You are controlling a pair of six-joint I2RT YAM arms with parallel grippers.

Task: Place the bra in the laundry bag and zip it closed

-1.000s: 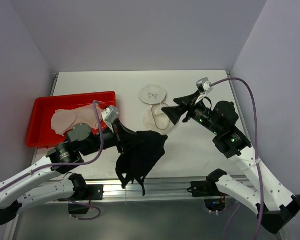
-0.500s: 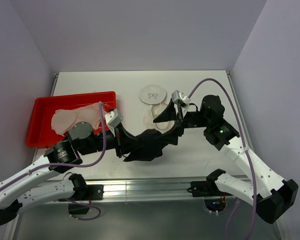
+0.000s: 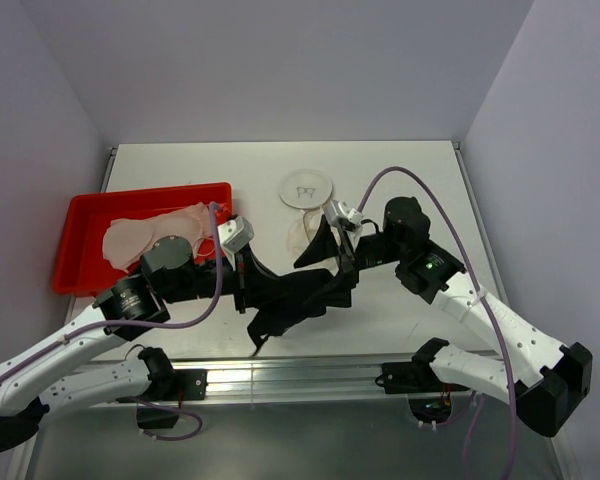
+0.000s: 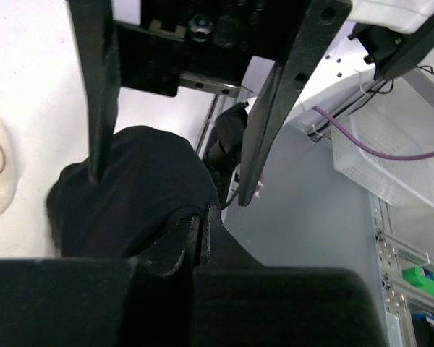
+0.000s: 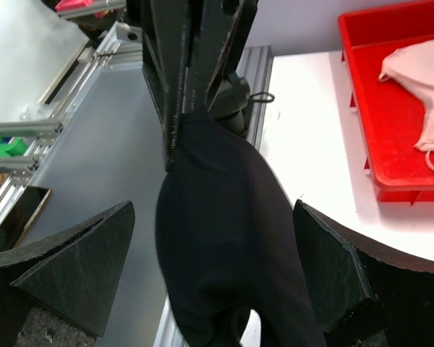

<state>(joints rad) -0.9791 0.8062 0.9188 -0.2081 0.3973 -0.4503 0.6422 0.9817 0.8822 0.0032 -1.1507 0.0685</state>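
Well, left gripper [image 4: 200,231] pinches the black bra [image 3: 295,295] (fingers closed on cloth) near the counter's front edge; right gripper [image 5: 213,206] spreads wide astride it. Just behind, mid-counter, sits the bag [image 3: 310,238], lid [image 3: 306,188] beyond it.

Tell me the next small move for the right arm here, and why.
Probably close the right gripper on the black bra. Its jaws stand wide open on either side of the cloth, which hangs from the left gripper, shut on it. A second hold would likely help carry the bra to the laundry bag.
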